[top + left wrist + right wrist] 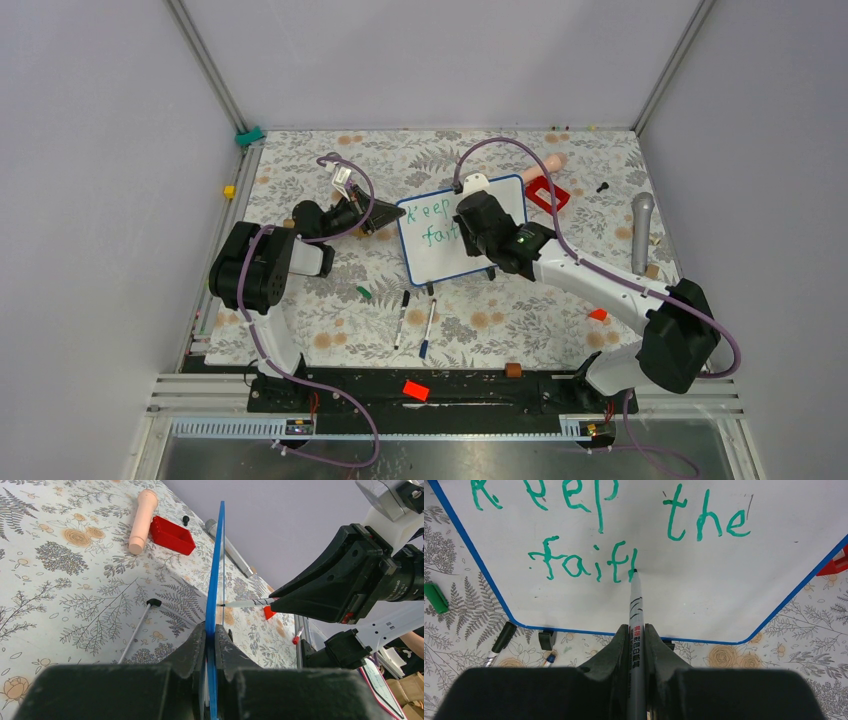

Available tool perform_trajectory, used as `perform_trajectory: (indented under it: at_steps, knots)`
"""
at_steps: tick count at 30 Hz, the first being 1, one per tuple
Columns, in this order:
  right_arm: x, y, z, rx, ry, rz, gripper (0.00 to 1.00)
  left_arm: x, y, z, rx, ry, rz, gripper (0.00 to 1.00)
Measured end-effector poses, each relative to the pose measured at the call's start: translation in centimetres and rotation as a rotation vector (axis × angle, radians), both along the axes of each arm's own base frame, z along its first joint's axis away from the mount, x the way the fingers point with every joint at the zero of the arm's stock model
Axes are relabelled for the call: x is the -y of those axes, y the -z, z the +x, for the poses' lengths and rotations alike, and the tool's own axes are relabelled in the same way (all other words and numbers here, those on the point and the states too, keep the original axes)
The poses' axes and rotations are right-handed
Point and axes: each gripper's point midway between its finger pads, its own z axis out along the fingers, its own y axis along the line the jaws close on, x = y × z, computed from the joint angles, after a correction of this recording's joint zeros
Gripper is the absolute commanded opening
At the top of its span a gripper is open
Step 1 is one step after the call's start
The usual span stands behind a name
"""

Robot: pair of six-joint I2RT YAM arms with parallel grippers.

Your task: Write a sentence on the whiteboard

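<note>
The whiteboard [435,262] stands upright on black feet in the middle of the floral table. My left gripper [210,630] is shut on its blue left rim [216,570], seen edge-on in the left wrist view. My right gripper [636,630] is shut on a grey marker [636,610] whose tip touches the board face [724,590]. The sentence [584,565] in green reads "Keep the" on the top line and "fait" plus one fresh upright stroke below, at the marker tip. From above, the right gripper [470,215] covers the board's right half.
Two capped markers [402,317] [428,327] and a green cap [364,293] lie in front of the board. Behind it are a red box [547,193] and a peach handle [545,165]. A grey microphone [641,230] lies at the right.
</note>
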Motion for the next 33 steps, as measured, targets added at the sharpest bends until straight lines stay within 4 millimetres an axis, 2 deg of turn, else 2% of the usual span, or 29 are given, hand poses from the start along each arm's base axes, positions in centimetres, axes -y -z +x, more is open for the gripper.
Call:
perform_trajectory:
  at_steps: [13,26,33]
  knots:
    - [0.5,0.0,0.1,-0.002,0.013,0.000,0.00,0.0,0.0,0.0,0.000,0.000,0.000,0.00]
    - [1.5,2.2,-1.5,-0.059,0.017,-0.001,0.00,0.0,0.0,0.0,0.000,0.000,0.000,0.00]
    - [1.6,2.3,-1.6,-0.061,0.020,0.002,0.00,0.0,0.0,0.0,0.000,0.001,0.000,0.00]
